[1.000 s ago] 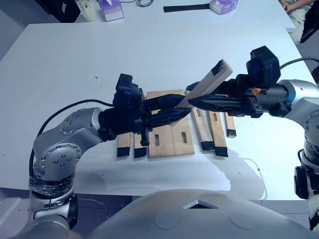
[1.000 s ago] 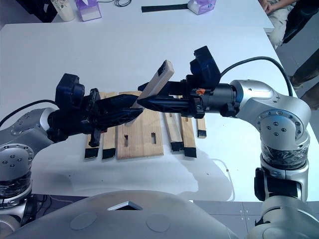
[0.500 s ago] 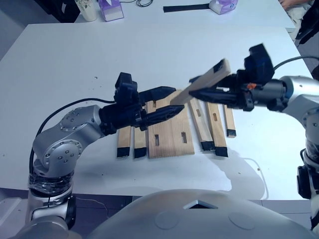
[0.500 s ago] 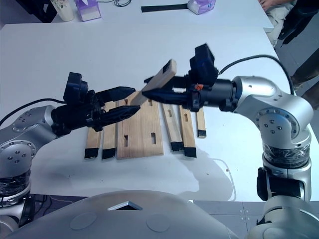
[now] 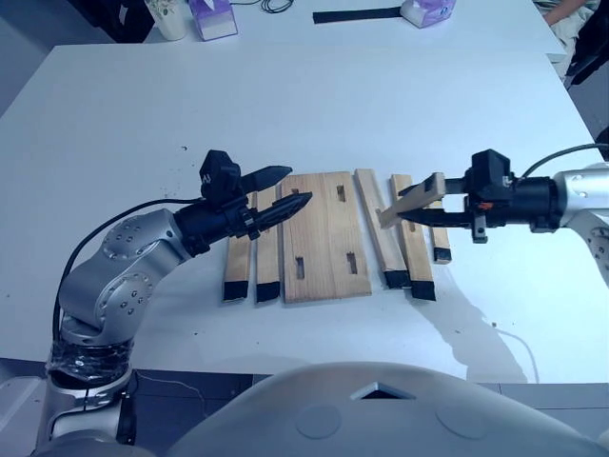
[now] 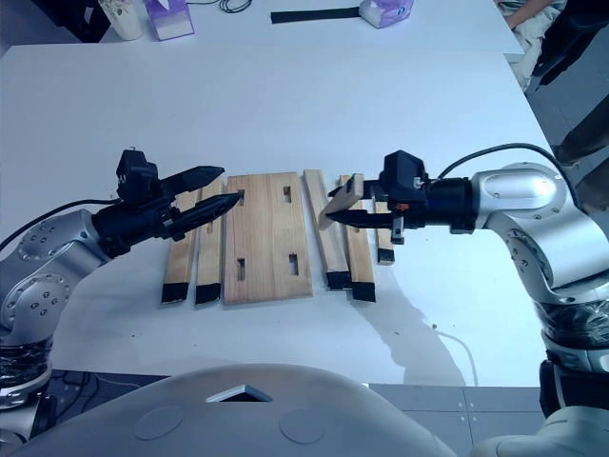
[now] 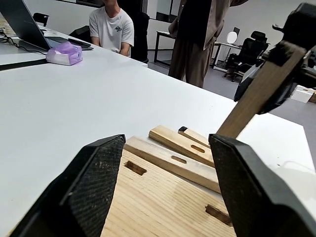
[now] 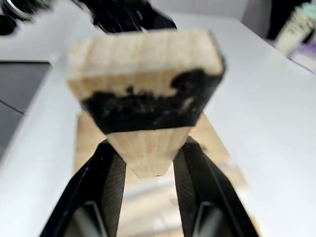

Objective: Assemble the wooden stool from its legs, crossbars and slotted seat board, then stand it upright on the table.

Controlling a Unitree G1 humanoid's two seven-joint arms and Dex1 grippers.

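Observation:
The slotted seat board (image 5: 324,238) lies flat on the white table (image 5: 124,114). Two black-tipped wooden pieces (image 5: 252,271) lie along its left side. Two slotted legs (image 5: 395,243) and a shorter piece (image 5: 440,238) lie along its right side. My left gripper (image 5: 283,188) hovers open over the board's far left corner, nothing between its fingers (image 7: 94,182). My right gripper (image 5: 423,207) is shut on a black-ended wooden piece (image 5: 411,198), held tilted above the legs. That piece (image 8: 148,94) fills the space between the right fingers (image 8: 113,182), and it rises beyond the board (image 7: 163,207) as a piece (image 7: 256,94).
At the table's far edge stand two tissue boxes (image 5: 211,17) (image 5: 426,9), a cup (image 5: 169,17) and a black strip (image 5: 354,14). A cable's shadow lies near the front right. Bare tabletop stretches behind and to both sides of the parts.
The two grippers were close together above the board and have drawn apart. The left one moved back left and down, now open. The right one carried the wooden piece right and lower.

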